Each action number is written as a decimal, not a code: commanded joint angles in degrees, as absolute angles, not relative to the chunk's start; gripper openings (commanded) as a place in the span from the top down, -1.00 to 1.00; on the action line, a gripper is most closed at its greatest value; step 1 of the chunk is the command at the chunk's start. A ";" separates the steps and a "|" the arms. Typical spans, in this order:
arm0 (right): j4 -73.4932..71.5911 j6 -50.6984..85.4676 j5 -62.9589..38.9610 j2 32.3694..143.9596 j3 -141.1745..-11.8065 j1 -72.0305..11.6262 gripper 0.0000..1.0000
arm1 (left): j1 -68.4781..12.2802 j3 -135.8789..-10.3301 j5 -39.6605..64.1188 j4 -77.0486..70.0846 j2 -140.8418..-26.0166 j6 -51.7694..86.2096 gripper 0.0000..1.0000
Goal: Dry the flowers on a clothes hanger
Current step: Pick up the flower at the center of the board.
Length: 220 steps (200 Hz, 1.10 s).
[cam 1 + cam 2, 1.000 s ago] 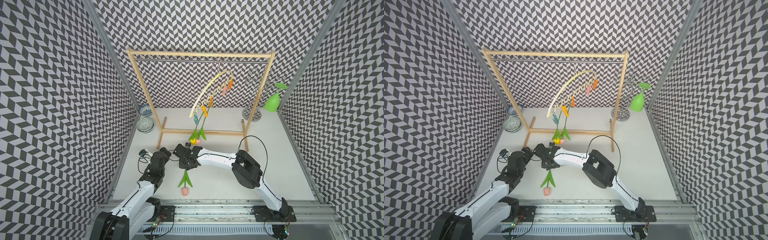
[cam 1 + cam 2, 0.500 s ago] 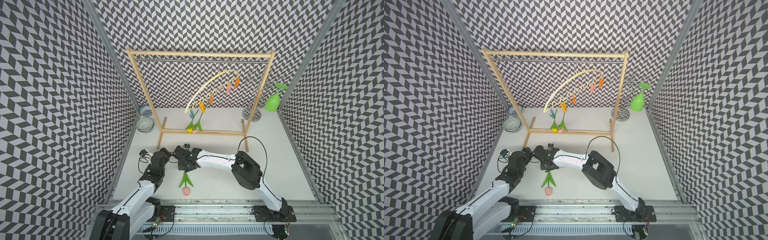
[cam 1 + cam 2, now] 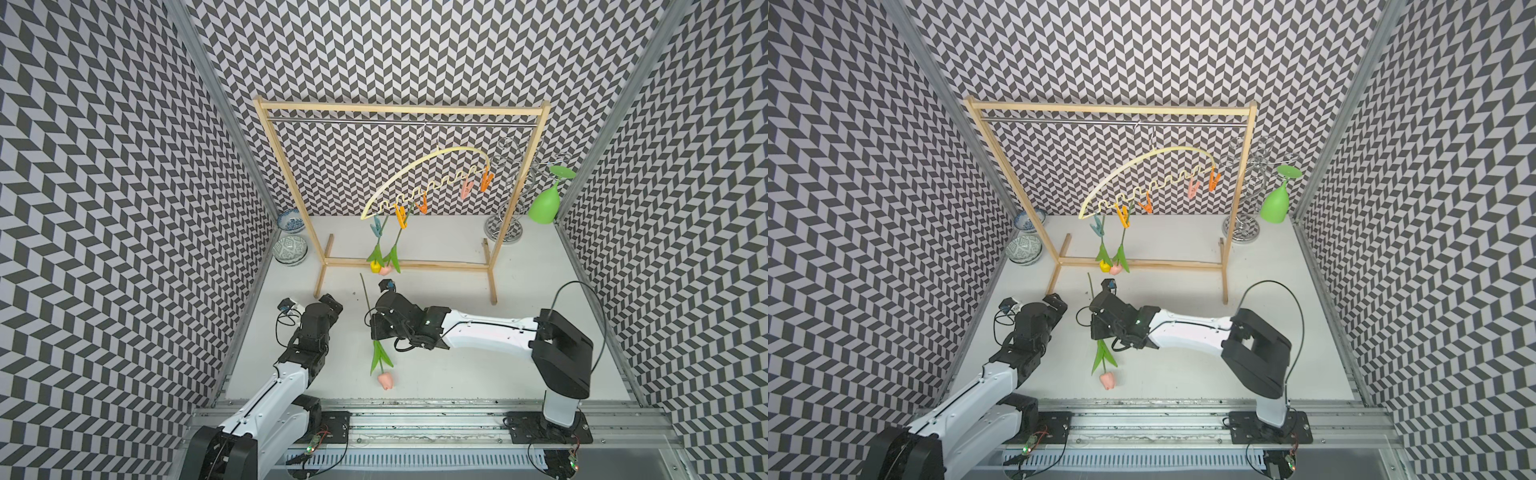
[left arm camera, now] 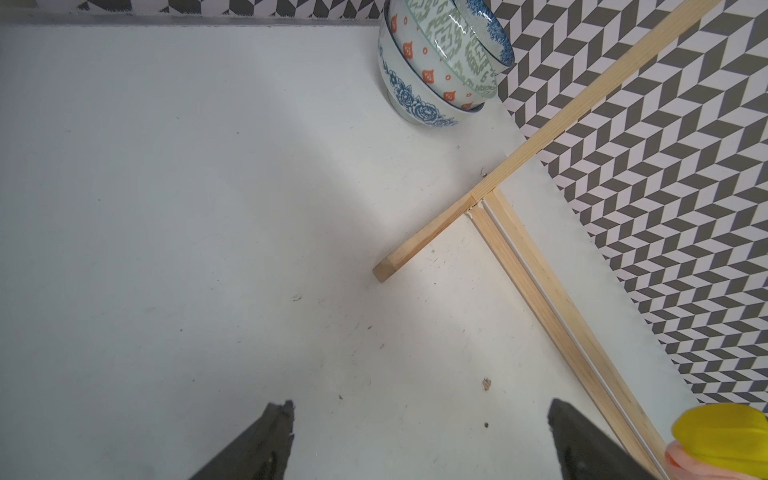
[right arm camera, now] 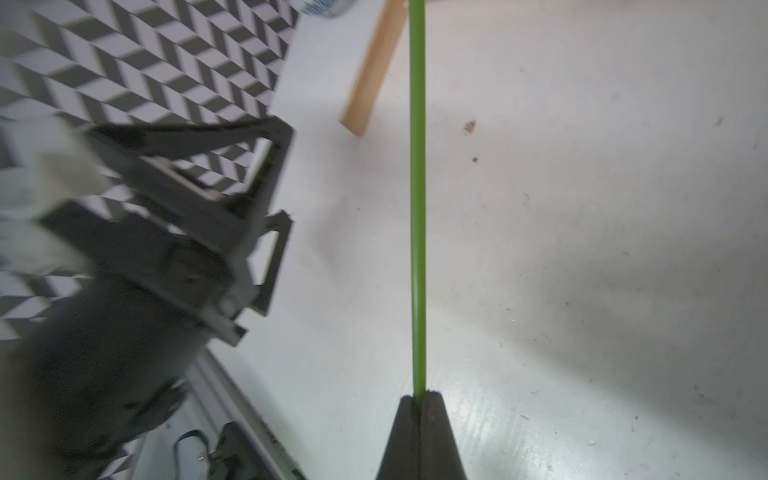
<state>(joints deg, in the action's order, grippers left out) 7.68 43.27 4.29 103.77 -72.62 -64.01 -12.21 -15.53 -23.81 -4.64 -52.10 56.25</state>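
By the left wall sit stacked bowls [image 3: 291, 249], no part of the job. Next comes the left gripper [image 3: 331, 301], low over the table with its jaws spread wide and nothing between them. Just to its right, the right gripper [image 5: 419, 397] is pinched tight on the thin green stem of the third tulip [image 3: 385, 380]. Its pink head points toward the front rail and the bare stem end toward the wooden rack [image 3: 399, 109]; whether the head touches the table I cannot tell. Beyond it, the yellow tulip [image 3: 375, 268] and the other pink tulip [image 3: 386, 270] hang head down, one from a blue-green peg [image 3: 377, 226] and one from an orange peg [image 3: 402, 218]. Both pegs sit at the low end of the tilted hanger [image 3: 453, 149]. So two of three are done, by my reckoning. Left to do: lift the held one to a free peg, perhaps the next orange one [image 3: 423, 206], and clip its stem.
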 commanded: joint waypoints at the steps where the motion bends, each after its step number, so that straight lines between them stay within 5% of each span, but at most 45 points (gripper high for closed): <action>1: -2.89 39.74 2.88 100.69 -70.65 -64.07 1.00 | -11.69 -14.60 -23.77 -5.10 -51.24 55.53 -1.00; 169: -11.94 50.93 -2.02 89.96 -57.31 -51.88 1.00 | -11.69 -14.09 -19.86 -8.56 -51.73 52.99 -1.00; 220: -7.12 47.52 2.02 84.18 -54.70 -51.67 1.00 | -11.69 -10.66 -4.89 -21.20 -49.89 43.77 -0.99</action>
